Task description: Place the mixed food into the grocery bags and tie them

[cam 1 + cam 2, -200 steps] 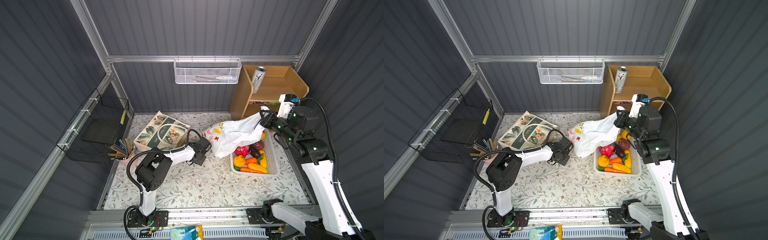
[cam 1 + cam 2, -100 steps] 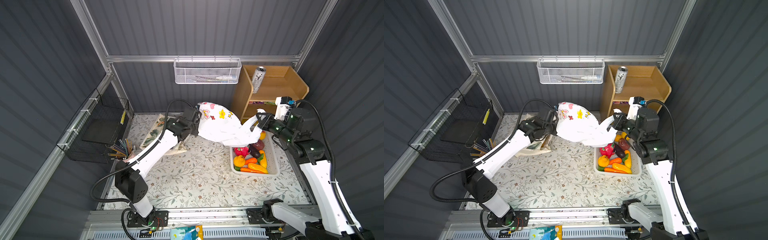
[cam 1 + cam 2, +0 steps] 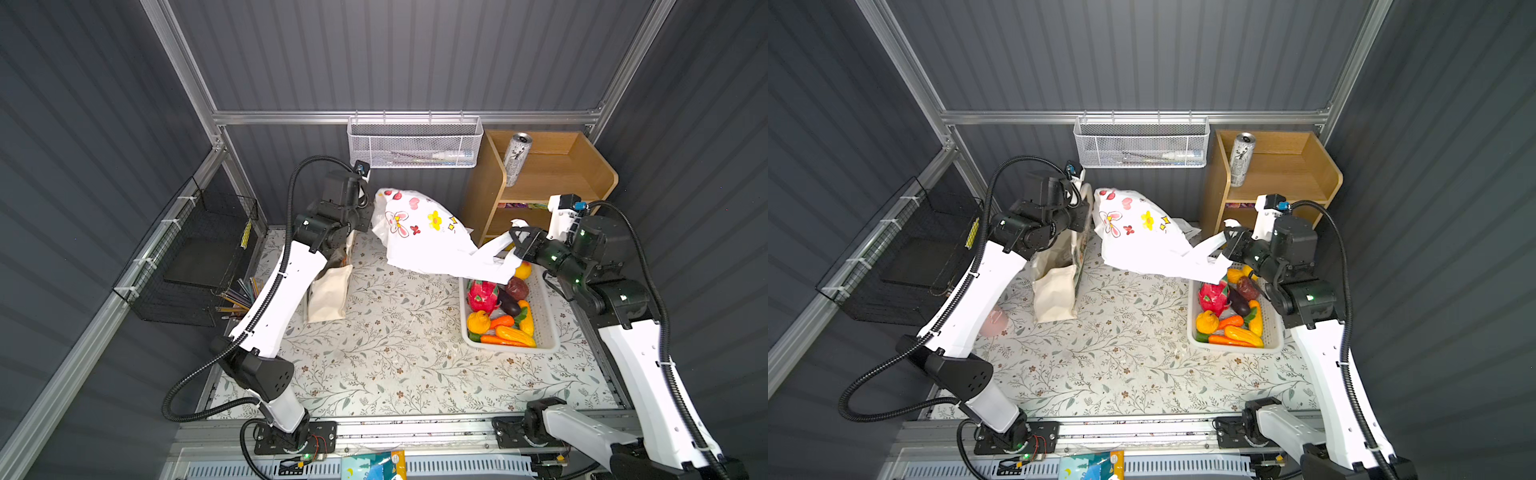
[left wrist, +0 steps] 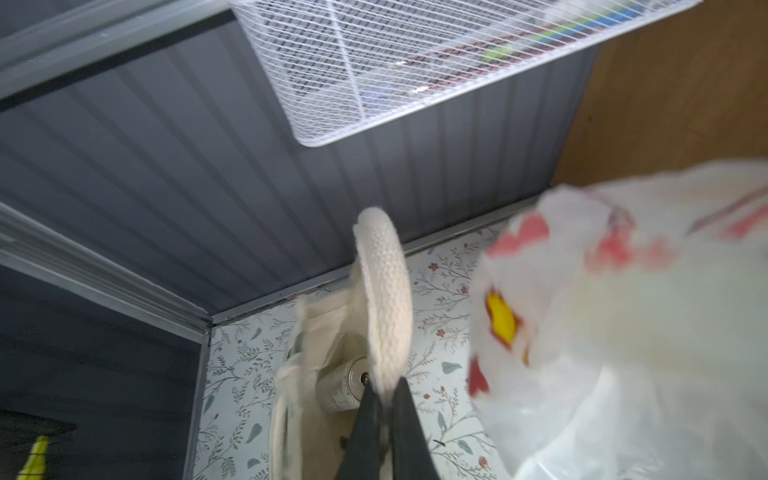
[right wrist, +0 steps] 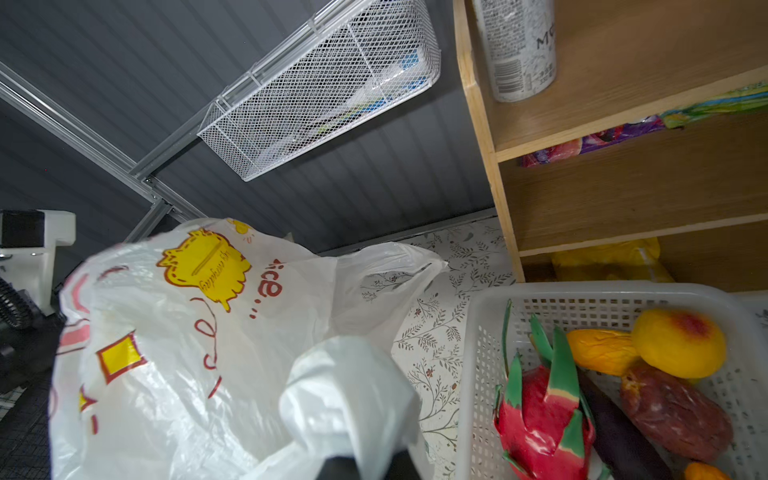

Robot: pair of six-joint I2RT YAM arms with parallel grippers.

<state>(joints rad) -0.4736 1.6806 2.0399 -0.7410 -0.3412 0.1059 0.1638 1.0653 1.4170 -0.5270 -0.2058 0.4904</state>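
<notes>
Left wrist view shows the left claw (image 4: 385,388) pinched shut on the woven handle (image 4: 384,291) of the cream canvas tote (image 4: 316,332). The tote hangs below it with a silver can (image 4: 343,386) lying inside. In both top views the tote hangs over the back left part of the flowered desk (image 3: 395,357).

The right claw (image 3: 516,245) is closed tight on a bunched handle of the white printed plastic bag (image 3: 424,241). From there the bag stretches through the air toward the left claw and ends just beside it; whether they touch cannot be told.

Below the right claw, the white basket (image 3: 546,328) holds toy fruit:
- a pink dragon fruit (image 3: 482,293)
- a purple eggplant (image 3: 509,306)
- a carrot (image 3: 502,321)
- several yellow pieces

A second can (image 3: 515,160) stands upright on the upper board of the wooden shelf (image 3: 484,195), and snack packets (image 5: 602,137) lie on the board beneath.
</notes>
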